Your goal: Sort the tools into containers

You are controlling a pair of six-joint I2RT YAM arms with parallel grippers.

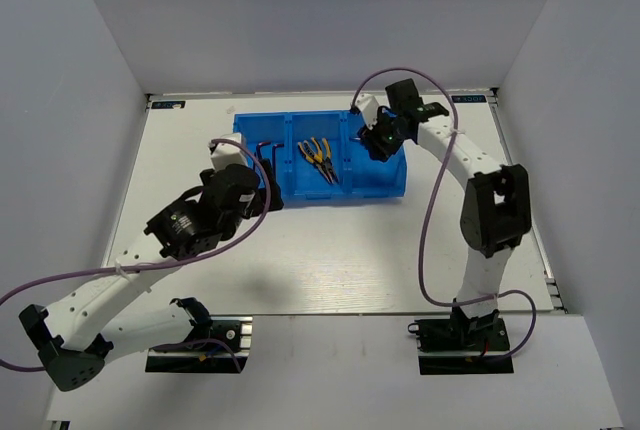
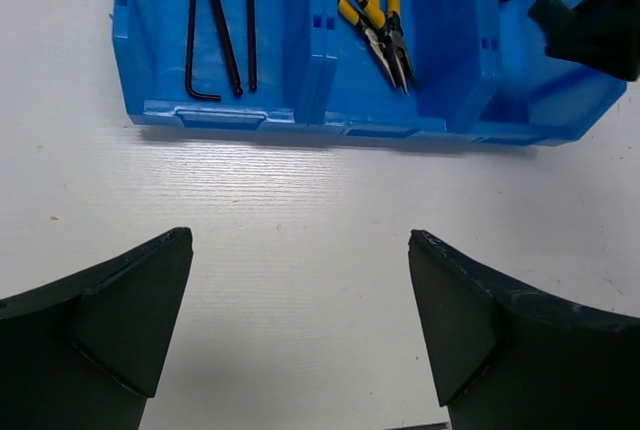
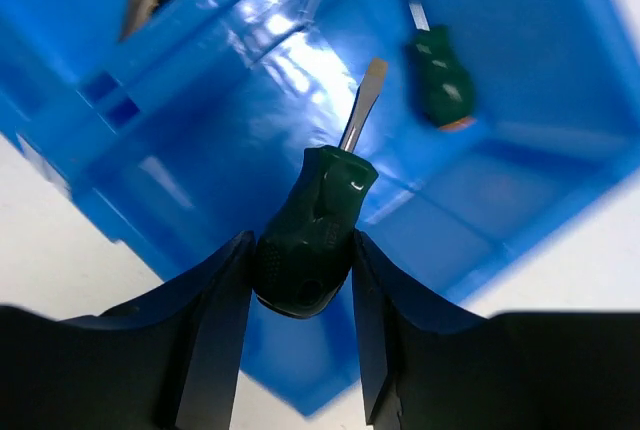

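The right arm rises from its base, folds at the elbow and leans leftward over the blue tray. Its wrist tips down into the right-hand compartment. The right gripper is clamped on the fat handle of a green-handled screwdriver, whose flat blade points down towards the compartment floor. A second green screwdriver lies on that same floor.

The left arm stretches low across the white table, elbow bent. The left gripper is just short of the tray's near wall, its fingers spread wide with nothing between them.

Three dark hex keys lie in the left compartment and the yellow-handled pliers in the middle one.

Small label strips sit at the table's far corners, their print too small to read.
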